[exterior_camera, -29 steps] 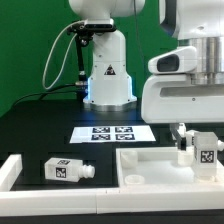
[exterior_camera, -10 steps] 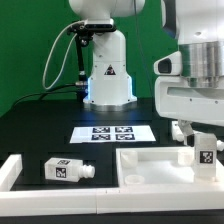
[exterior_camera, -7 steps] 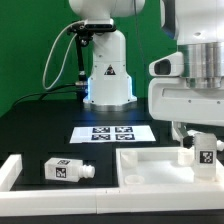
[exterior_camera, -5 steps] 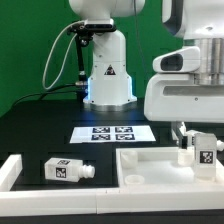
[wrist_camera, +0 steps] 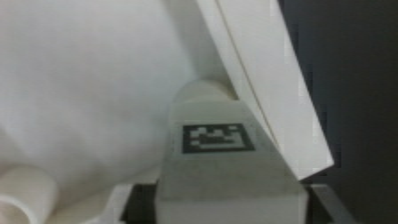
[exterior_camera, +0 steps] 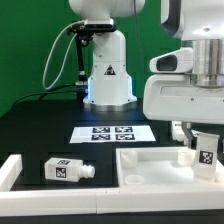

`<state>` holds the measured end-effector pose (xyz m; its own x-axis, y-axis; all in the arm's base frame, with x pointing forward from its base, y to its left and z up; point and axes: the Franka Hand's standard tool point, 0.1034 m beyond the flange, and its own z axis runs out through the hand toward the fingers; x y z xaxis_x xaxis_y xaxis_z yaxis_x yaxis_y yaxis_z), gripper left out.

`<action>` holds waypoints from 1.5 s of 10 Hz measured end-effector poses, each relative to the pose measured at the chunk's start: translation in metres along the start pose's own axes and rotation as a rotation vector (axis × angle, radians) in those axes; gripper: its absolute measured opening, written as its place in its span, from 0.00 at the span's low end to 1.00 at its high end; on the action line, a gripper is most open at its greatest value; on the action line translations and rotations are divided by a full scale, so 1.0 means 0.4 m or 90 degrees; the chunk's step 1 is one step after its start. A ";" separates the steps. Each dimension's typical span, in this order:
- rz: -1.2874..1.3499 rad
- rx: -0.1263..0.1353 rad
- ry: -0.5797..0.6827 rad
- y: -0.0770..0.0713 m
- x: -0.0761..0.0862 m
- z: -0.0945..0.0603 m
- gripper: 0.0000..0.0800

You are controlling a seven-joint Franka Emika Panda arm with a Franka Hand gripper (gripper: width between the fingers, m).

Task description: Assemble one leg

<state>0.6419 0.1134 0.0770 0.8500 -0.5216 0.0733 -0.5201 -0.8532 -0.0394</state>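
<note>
My gripper (exterior_camera: 201,138) is at the exterior view's right, shut on a leg (exterior_camera: 206,153). The leg is a white peg with a tag sticker, held upright over the front right corner of the large white panel (exterior_camera: 150,165). In the wrist view the leg (wrist_camera: 217,140) runs out between the dark fingers (wrist_camera: 150,200) of the gripper (wrist_camera: 228,206), over the white panel (wrist_camera: 89,90) and beside its raised edge. I cannot tell whether the leg's lower end touches the panel. A second leg (exterior_camera: 67,171) lies on its side on the black table at the left.
The marker board (exterior_camera: 112,132) lies flat behind the panel. The robot base (exterior_camera: 108,75) stands at the back, with a green wall behind it. A white bar (exterior_camera: 10,170) sits at the front left edge.
The gripper body has turned in place across the frames. The held leg stays at about the same spot over the panel's corner. The lying leg has not moved.
</note>
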 end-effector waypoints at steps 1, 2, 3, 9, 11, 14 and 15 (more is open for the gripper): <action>0.074 -0.001 0.001 0.000 0.000 0.001 0.36; 0.171 -0.004 -0.001 0.002 0.000 0.002 0.36; 0.266 -0.007 -0.008 0.004 0.002 0.003 0.36; 0.706 0.025 -0.045 0.010 0.004 0.006 0.42; 0.557 0.026 -0.037 0.007 0.001 0.007 0.66; 0.302 0.030 -0.032 0.010 -0.007 0.015 0.80; 0.267 0.030 -0.031 0.011 -0.006 0.016 0.80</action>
<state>0.6380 0.1110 0.0704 0.5686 -0.8226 -0.0057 -0.8186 -0.5652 -0.1018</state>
